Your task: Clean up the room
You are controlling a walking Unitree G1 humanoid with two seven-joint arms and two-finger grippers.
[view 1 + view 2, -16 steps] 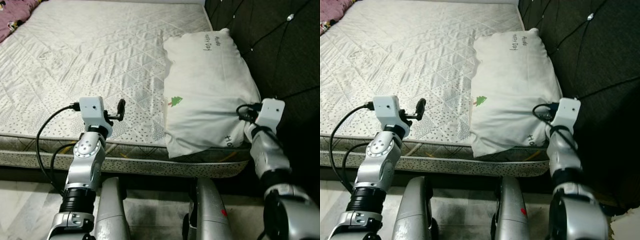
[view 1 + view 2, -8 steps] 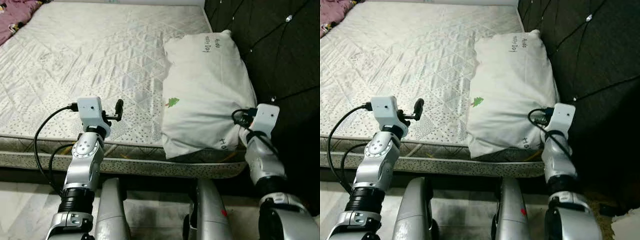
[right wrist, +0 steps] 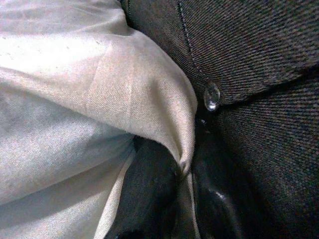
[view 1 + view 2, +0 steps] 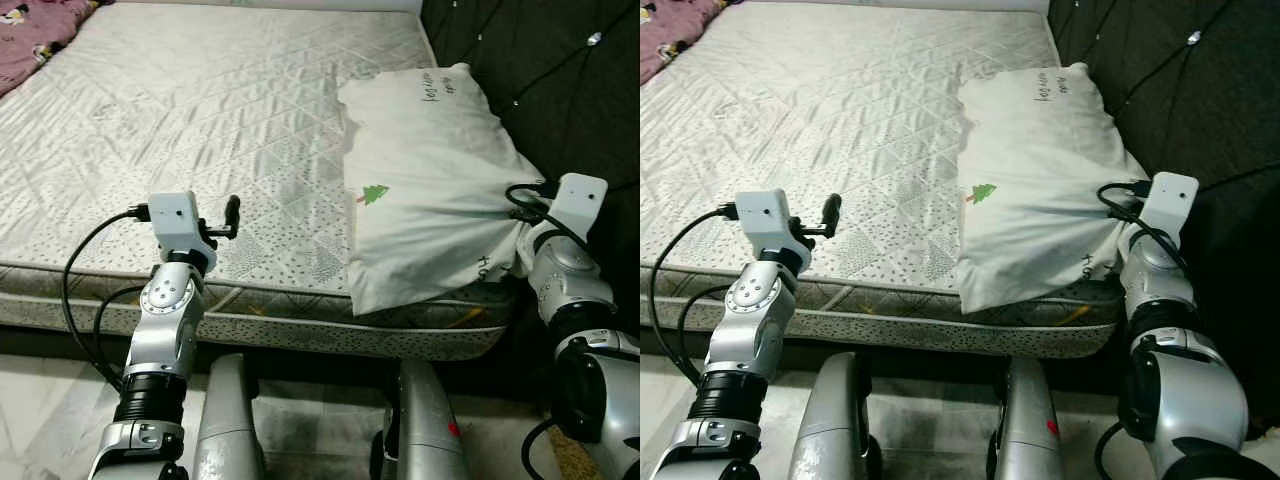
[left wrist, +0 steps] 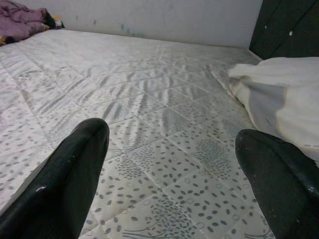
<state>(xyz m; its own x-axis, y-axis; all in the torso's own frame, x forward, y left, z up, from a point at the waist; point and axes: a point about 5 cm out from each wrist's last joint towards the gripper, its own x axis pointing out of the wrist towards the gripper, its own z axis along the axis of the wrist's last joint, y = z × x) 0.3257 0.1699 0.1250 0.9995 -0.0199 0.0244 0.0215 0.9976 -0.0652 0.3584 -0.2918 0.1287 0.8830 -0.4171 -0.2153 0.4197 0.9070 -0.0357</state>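
Because the right gripper [image 3: 182, 199] pinches only a thin fold at the pillow's [image 4: 430, 200] corner, the cloth could slip free if tugged; the pillow lies on the bed [image 4: 200, 120] against the headboard [image 4: 560, 90]; the left gripper [image 5: 172, 169] hovers over the mattress edge, fingers spread.

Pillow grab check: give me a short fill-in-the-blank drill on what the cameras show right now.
1. The right gripper is pinching a fold of the white ____.
2. The pillow lies on the mattress against the dark tufted ____.
3. The left gripper hovers over the mattress with its fingers ____.
4. The small picture printed on the pillow is a green ____.

Missing words: pillow; headboard; open; tree
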